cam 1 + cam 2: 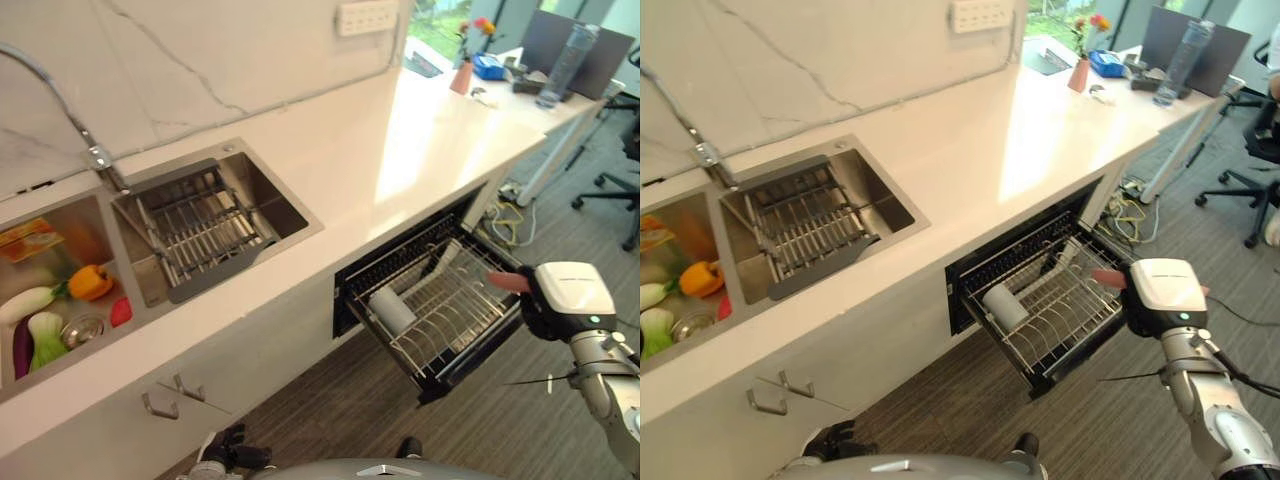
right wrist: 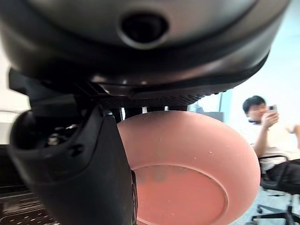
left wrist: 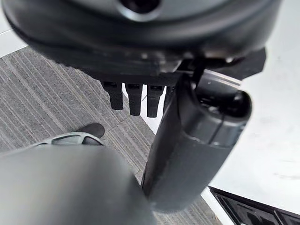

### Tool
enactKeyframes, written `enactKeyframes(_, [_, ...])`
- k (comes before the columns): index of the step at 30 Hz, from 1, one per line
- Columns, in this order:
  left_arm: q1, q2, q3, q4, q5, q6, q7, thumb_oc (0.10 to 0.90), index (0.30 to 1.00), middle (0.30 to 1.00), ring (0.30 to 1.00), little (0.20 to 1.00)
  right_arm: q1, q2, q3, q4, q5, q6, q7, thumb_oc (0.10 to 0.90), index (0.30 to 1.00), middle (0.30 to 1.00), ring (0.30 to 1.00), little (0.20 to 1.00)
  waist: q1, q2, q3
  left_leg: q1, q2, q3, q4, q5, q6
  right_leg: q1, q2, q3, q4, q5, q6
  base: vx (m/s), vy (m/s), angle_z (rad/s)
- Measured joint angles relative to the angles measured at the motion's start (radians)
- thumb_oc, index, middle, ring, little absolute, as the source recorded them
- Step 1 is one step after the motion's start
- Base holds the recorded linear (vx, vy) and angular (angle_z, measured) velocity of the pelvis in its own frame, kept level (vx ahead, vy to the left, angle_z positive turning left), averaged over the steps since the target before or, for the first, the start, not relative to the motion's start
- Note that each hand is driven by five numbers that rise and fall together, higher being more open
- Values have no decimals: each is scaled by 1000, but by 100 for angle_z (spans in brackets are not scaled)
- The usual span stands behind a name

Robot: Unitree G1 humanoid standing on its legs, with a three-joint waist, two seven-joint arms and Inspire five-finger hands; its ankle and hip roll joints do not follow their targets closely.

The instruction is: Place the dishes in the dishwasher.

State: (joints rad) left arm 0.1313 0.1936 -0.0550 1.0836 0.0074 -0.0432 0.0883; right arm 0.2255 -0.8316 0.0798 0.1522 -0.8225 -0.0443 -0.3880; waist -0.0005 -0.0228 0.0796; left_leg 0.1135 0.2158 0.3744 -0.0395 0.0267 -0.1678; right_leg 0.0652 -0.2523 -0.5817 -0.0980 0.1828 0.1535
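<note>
Pink bowl point(image 2: 187, 173) gripped by the right robot hand point(image 1: 565, 300) beside the dishwasher rack point(image 1: 440, 310).

A: From where do your 2 head cameras look?

B: From above, down over the surface point(image 1: 400, 160), the sink point(image 1: 205, 225) and the pulled-out dishwasher rack point(image 1: 1040, 300). Both share that whole stretch, one slightly beside the other.

A: And your wrists?

B: My left wrist camera sits very close behind my left hand point(image 3: 136, 98), facing the floor. My right one looks along my right hand point(image 2: 84, 159), a pink dish point(image 2: 187, 173) right against it, a person beyond.
</note>
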Motion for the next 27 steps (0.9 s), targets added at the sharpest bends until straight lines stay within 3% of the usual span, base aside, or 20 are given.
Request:
enactKeyframes(2, [0, 0, 0, 0, 0, -1, -1, 800, 900, 900, 900, 900, -24, 0, 39, 23, 0, -15, 9, 400, 300, 300, 300, 300, 3, 2, -4, -11, 3, -29, -5, 10, -2, 15, 4, -7, 0, -13, 1, 13, -78, 45])
enactKeyframes(8, [-7, -9, -2, -3, -19, -28, -10, 800, 900, 900, 900, 900, -186, -16, 149, 212, -1, -23, 22, 400, 300, 300, 300, 300, 67, 17, -9, -54, 18, -81, -12, 34, -8, 24, 21, -43, -1, -30, 1, 22, -98, 37])
enactKeyframes(11, [-19, -15, -7, 0, -21, -35, -10, 800, 900, 900, 900, 900, -312, -23, 218, 366, -1, -17, 19, 400, 300, 300, 300, 300, 88, 22, -5, -67, 21, -97, -13, 46, -11, 26, 25, -53, -1, -33, 1, 28, -70, 23])
enactKeyframes(12, [-22, -14, -8, 0, -20, -37, -12, 800, 900, 900, 900, 900, -338, -20, 229, 402, 0, -16, 13, 400, 300, 300, 300, 300, 106, 36, -2, -70, 21, -105, -13, 50, -10, 31, 26, -58, 0, -35, 0, 20, -57, 24])
enactKeyframes(13, [-30, -15, -9, 1, -21, -37, -14, 800, 900, 900, 900, 900, -378, -20, 262, 478, 2, -6, -1, 400, 300, 300, 300, 300, 100, 29, 6, -76, 23, -119, -17, 51, -12, 36, 29, -73, -1, -39, 1, 21, -54, 30])
enactKeyframes(18, [-31, -21, -2, -5, -39, -45, -22, 800, 900, 900, 900, 900, -412, 39, 290, 602, 15, 21, -8, 400, 300, 300, 300, 300, 124, 49, 22, -92, 28, -148, -28, 65, -16, 44, 38, -103, -1, -50, 2, 16, -46, 22])
enactKeyframes(27, [-39, -21, 1, -11, -39, -50, -19, 800, 900, 900, 900, 900, -409, 93, 352, 668, 18, 32, -19, 400, 300, 300, 300, 300, 141, 92, 45, -113, 26, -197, -28, 79, -22, 59, 42, -123, -1, -62, 4, 6, -30, 17])
